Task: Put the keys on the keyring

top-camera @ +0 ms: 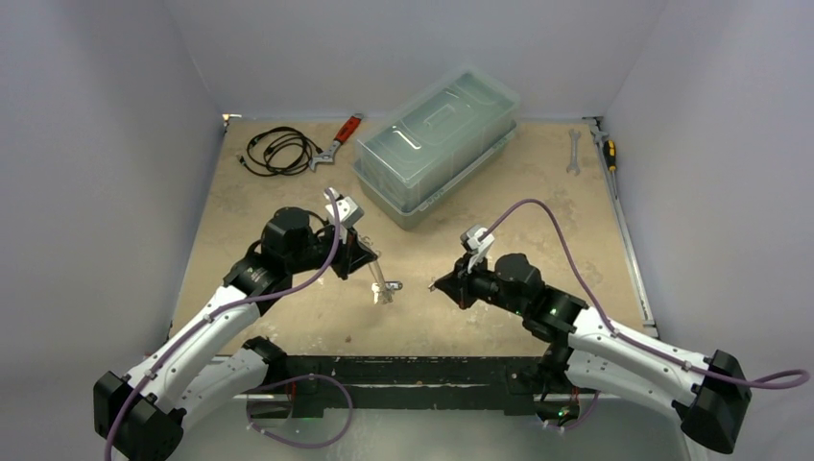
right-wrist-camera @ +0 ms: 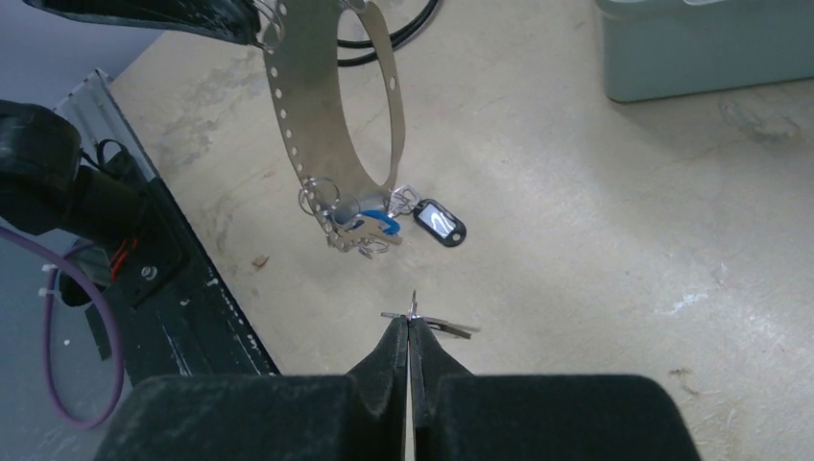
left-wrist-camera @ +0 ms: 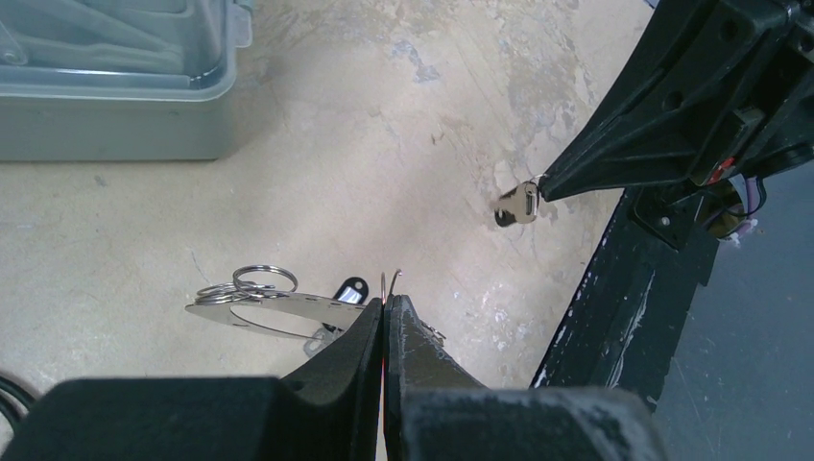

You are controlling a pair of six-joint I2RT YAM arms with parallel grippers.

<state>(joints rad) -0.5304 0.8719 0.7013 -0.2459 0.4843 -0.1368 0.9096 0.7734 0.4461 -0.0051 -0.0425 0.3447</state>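
Note:
The keyring [right-wrist-camera: 331,115] is a pale, perforated oval band that hangs upright from my left gripper [right-wrist-camera: 257,27]. That gripper [left-wrist-camera: 387,303] is shut on a small split ring at the band's top. Several keys [right-wrist-camera: 357,235] with a blue tag [right-wrist-camera: 380,223] and a black tag [right-wrist-camera: 440,223] dangle from small split rings [left-wrist-camera: 251,281] at the keyring's lower end, near the tabletop. My right gripper [right-wrist-camera: 411,317] is shut on one small silver key [left-wrist-camera: 518,204], held a short way from the keyring [top-camera: 381,285]. In the top view the left gripper [top-camera: 372,261] and right gripper [top-camera: 438,285] face each other.
A clear lidded plastic bin [top-camera: 437,144] stands behind the arms. At the back left lie a coiled black cable [top-camera: 278,149] and a red-handled adjustable wrench. A wrench [top-camera: 574,152] and a screwdriver [top-camera: 608,149] lie at the back right. A black rail [top-camera: 413,370] runs along the near edge.

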